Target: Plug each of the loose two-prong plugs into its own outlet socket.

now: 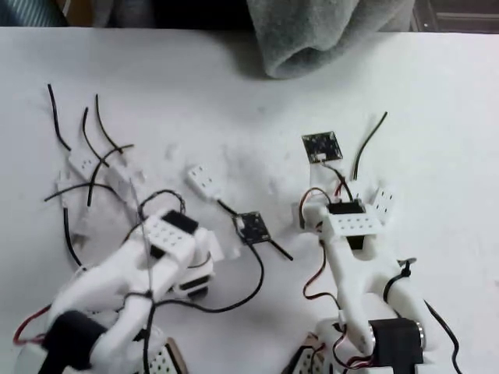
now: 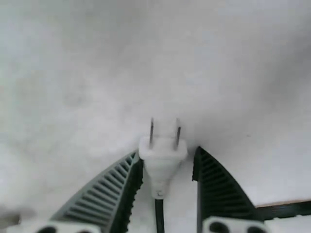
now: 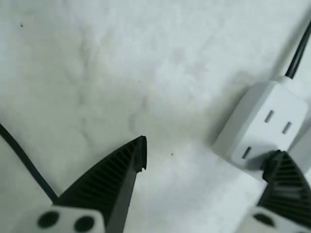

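Observation:
A white two-prong plug (image 2: 162, 156) lies between the fingers of my left gripper (image 2: 167, 153), prongs pointing away from the wrist and its black cord running back under it. One finger (image 2: 114, 187) touches the plug body; a thin gap shows at the other. The gripper is narrowly open, low over the table at the front left (image 1: 195, 265). My right gripper (image 3: 210, 148) is wide open just above the table, a white outlet socket (image 3: 262, 128) beside one fingertip (image 3: 284, 172). This socket (image 1: 382, 201) sits right of that gripper (image 1: 343, 204).
More white outlet sockets lie at the left (image 1: 82, 164) (image 1: 121, 170) and centre (image 1: 204, 181), amid tangled black cords. Two small black circuit boards (image 1: 321, 146) (image 1: 252, 227) are mounted on my grippers. A grey cloth (image 1: 320, 39) hangs over the far edge.

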